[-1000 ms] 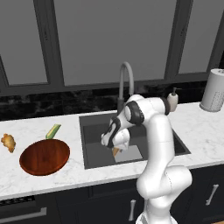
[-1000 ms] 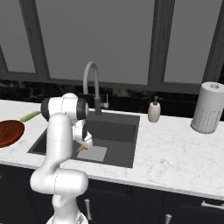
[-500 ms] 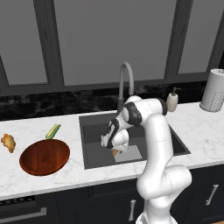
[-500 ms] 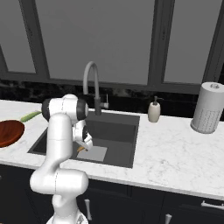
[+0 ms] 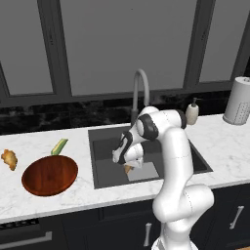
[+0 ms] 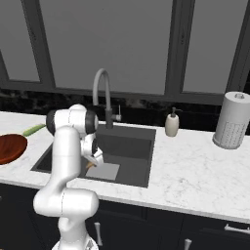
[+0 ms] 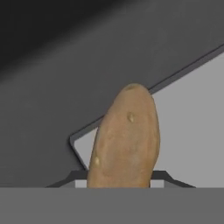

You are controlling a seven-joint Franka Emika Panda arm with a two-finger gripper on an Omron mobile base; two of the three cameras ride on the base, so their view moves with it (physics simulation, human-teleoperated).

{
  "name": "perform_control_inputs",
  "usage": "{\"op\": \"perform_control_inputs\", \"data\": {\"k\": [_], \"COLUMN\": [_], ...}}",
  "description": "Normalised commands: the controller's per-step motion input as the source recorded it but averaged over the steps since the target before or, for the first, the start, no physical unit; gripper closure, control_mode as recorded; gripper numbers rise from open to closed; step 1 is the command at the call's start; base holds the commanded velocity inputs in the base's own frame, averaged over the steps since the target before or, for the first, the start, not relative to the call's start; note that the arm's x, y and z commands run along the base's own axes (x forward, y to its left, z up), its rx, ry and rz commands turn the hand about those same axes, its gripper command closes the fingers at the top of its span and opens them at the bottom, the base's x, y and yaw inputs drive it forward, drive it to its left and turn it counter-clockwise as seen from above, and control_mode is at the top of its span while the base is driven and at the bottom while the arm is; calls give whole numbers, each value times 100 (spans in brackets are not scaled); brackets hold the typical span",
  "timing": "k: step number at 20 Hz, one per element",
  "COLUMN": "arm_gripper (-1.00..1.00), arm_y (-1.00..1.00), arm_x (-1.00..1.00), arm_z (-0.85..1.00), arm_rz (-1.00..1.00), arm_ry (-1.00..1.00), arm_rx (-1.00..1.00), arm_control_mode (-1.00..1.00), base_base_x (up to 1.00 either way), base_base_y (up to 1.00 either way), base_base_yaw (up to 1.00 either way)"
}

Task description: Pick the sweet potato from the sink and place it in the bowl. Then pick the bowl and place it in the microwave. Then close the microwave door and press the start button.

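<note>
Sweet potato point(image 7: 126, 140): small tapered tuber, tan-orange skin, pale specks. In the hand view its long axis runs from 6 o'clock up to 12 o'clock, leaning slightly toward 1, rounded tip farthest from the camera. It lies in the dark grey sunken sink point(image 5: 105, 168), over the corner of the light grey square plate point(image 7: 192, 131) in the basin floor.

Change since a second ago: the arm has sunk slightly lower into the basin; the counter items sit as before.

Gripper point(image 5: 128, 168): two-finger, white-bodied, down inside the sink with the tuber's orange end showing at its tips in the left base view. The fingers flank the tuber closely; whether they already pinch it cannot be told.

Beyond: round reddish-brown glossy bowl point(image 5: 50, 175) on the white marble counter point(image 5: 73, 200) at 9 o'clock from the sink; curved grey faucet point(image 5: 140, 93) at 12 o'clock.
</note>
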Motion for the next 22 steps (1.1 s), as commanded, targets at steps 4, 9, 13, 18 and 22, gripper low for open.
{"op": "perform_control_inputs", "data": {"k": [4,9,13,18,22], "arm_gripper": [100,100,100,100,100], "arm_y": [3,16,36,49,52], "arm_x": [-37,-51,-48,-44,-55], "arm_z": [86,100,100,100,100], "arm_rz": [0,0,0,3,8], "arm_ry": [-10,-7,-9,-2,0], "arm_rx": [0,-2,-3,0,0], "arm_control_mode": [-100,-100,-100,-100,-100], "base_base_x": [0,0,0,0,0], "base_base_y": [0,0,0,0,0], "base_base_yaw": [0,0,0,0,0]}}
